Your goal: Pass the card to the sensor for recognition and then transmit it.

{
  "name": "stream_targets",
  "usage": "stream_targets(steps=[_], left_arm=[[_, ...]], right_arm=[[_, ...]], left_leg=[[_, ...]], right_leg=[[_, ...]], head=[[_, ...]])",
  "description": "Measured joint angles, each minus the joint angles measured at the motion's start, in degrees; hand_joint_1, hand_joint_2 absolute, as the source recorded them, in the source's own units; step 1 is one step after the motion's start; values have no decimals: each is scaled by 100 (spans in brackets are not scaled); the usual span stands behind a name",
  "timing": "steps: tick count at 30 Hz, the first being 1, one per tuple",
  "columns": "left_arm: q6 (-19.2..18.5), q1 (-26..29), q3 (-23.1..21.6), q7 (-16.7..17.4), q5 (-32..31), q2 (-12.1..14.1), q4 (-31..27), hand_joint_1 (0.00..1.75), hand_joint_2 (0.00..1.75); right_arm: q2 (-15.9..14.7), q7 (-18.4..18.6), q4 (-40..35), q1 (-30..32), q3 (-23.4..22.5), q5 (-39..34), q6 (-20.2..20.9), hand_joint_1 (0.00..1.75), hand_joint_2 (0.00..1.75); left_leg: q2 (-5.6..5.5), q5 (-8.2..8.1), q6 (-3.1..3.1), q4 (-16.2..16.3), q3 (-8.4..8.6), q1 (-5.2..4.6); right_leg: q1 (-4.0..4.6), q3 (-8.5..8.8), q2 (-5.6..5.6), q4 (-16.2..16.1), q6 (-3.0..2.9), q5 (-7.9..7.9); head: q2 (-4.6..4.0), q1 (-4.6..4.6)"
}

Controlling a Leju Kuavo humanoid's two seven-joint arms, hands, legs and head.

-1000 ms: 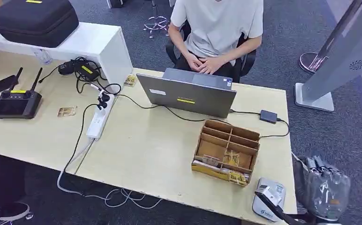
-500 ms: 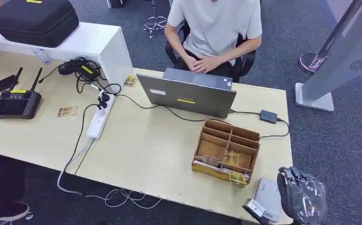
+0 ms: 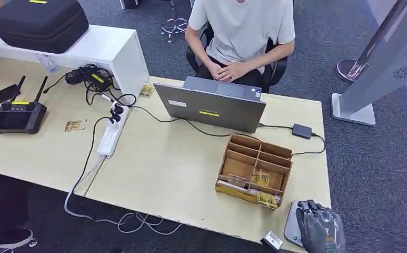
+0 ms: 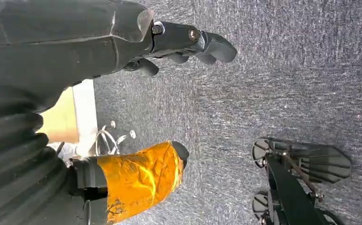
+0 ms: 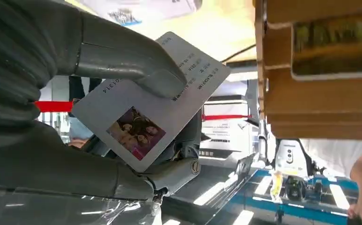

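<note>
Card (image 5: 155, 122) is pinned under the thumb of the right hand (image 5: 76, 93), printed face and photo showing at the centre of the right wrist view, so the hand is closed on it. In the head view that right hand (image 3: 319, 232) sits at the lower right of the frame, over the white sensor (image 3: 291, 230) at the near corner of the desk (image 3: 164, 163). Judgement: the card is being held over the reader for recognition; whether it touches the reader cannot be told. Wooden organiser (image 3: 255, 171), just above the sensor in the head view, holds more cards in its compartments. A person (image 3: 240, 31) sits at the upper centre behind a laptop (image 3: 210, 108), hands in lap, placed to receive the card once it is read. Left hand (image 4: 183, 44) hangs over grey carpet at the upper left of its wrist view, fingers apart and empty. Handover is not yet done.
</note>
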Motion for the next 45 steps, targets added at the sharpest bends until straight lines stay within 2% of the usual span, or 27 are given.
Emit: stream_targets(steps=[19, 31, 36, 40, 43, 45], left_arm=[[-11, 1, 2, 0, -24, 15, 0, 0, 175], [-59, 1, 2, -20, -105, 55, 0, 0, 175], [-70, 0, 2, -33, -148, 59, 0, 0, 175], [-101, -4, 2, 2, -236, 68, 0, 0, 175], [-114, -33, 2, 0, -321, 79, 0, 0, 175], [-122, -45, 2, 0, -382, 87, 0, 0, 175]], right_arm=[[31, 42, 287, -25, -114, 44, -2, 175, 175], [136, -370, 368, -30, -588, -2, -20, 175, 175], [179, -308, 363, -111, -586, 98, -20, 175, 175], [181, -173, 280, -535, -457, 116, -20, 175, 175], [181, -92, 265, -1212, -244, 50, 48, 175, 175], [181, 19, 232, -1701, -73, 24, 274, 175, 175]], left_leg=[[0, 0, 0, 0, 0, 0], [0, 0, 0, 0, 0, 1], [0, 0, 0, -1, -2, 1], [14, 4, -1, -1, -3, 0], [22, 12, -4, 0, 1, 0], [21, 17, -6, 0, 3, 0]], right_leg=[[0, 0, -1, 0, 0, 0], [0, 0, 0, 0, 0, 0], [0, 1, 0, 2, 0, 0], [0, 0, 10, 3, -2, 6], [0, -2, 19, 4, 0, 14], [0, -2, 18, 4, 1, 16]], head=[[0, 0], [0, 0], [0, 0], [0, 0], [0, 2], [0, 0]])
